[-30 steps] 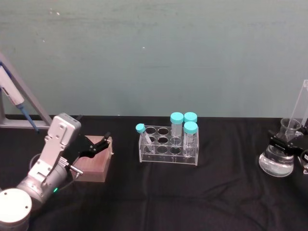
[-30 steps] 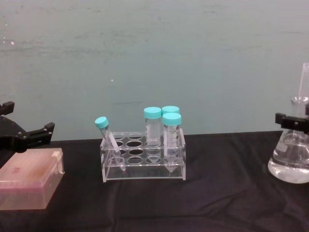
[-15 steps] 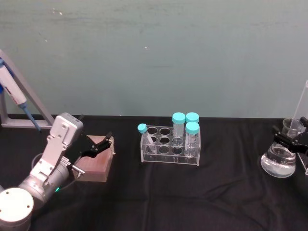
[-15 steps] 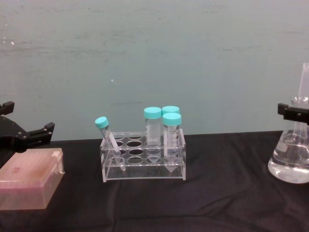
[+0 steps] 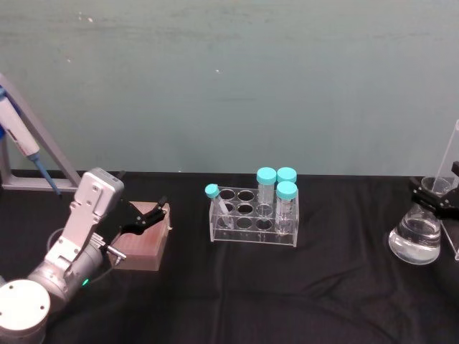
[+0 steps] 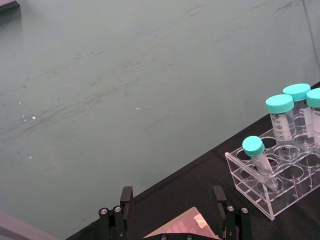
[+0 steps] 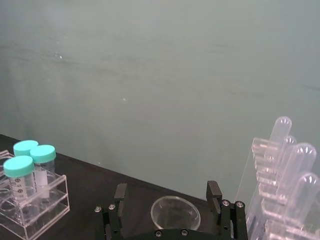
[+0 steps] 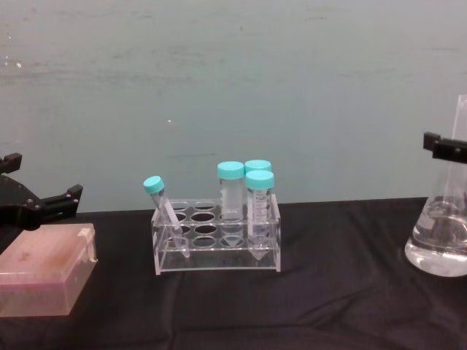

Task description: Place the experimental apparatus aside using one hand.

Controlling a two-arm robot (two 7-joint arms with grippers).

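At far right, the right gripper (image 5: 439,201) has been lifted off the conical flask (image 5: 414,242); its jaws are seen spread wide and empty above the flask's mouth. Flask stays on the table (image 5: 287,287) beside the clear tube rack at far right. Release looks done. Left gripper (image 8: 36,206) parked, open, over the pink box (image 8: 44,277).

Head above, chest low; shared rack (image 5: 252,218)
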